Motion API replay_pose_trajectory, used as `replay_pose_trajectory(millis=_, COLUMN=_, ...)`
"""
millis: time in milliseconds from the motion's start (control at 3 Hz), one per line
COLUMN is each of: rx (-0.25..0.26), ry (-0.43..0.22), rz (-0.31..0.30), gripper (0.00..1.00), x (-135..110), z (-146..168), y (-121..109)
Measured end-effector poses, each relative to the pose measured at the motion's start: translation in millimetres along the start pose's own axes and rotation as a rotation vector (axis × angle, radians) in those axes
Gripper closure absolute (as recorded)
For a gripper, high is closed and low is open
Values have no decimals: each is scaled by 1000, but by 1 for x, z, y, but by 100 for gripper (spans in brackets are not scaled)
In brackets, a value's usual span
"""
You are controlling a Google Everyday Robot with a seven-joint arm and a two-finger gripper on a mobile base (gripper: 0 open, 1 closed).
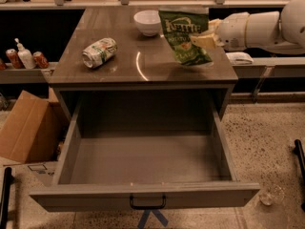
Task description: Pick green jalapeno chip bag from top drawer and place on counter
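Observation:
The green jalapeno chip bag [184, 35] hangs upright above the right part of the counter [128, 61], its lower edge just over the surface. The gripper [204, 38] comes in from the right on a white arm and is shut on the bag's right edge. The top drawer [145, 168] is pulled fully out below the counter and holds nothing; its black handle [147, 203] is on the front panel.
A white bowl [147, 22] stands at the back of the counter. A crushed green-and-white can [99, 52] lies on its left part. A cardboard box [26, 128] sits on the floor at the left. Cans and a bottle [24, 56] stand on a left shelf.

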State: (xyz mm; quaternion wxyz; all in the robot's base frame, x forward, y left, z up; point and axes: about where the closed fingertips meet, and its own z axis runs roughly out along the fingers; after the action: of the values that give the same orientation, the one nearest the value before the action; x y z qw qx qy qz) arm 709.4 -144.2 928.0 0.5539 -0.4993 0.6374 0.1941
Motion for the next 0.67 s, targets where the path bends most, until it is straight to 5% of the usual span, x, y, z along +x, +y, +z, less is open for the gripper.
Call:
replay_pose_trajectory(millis=333, rx=-3, ry=23, rz=16, gripper=100, x=9, z=25, y=-19)
replay_pose_trajectory(millis=667, rx=-3, ry=38, rz=41, gripper=84, x=18, z=44, y=-33)
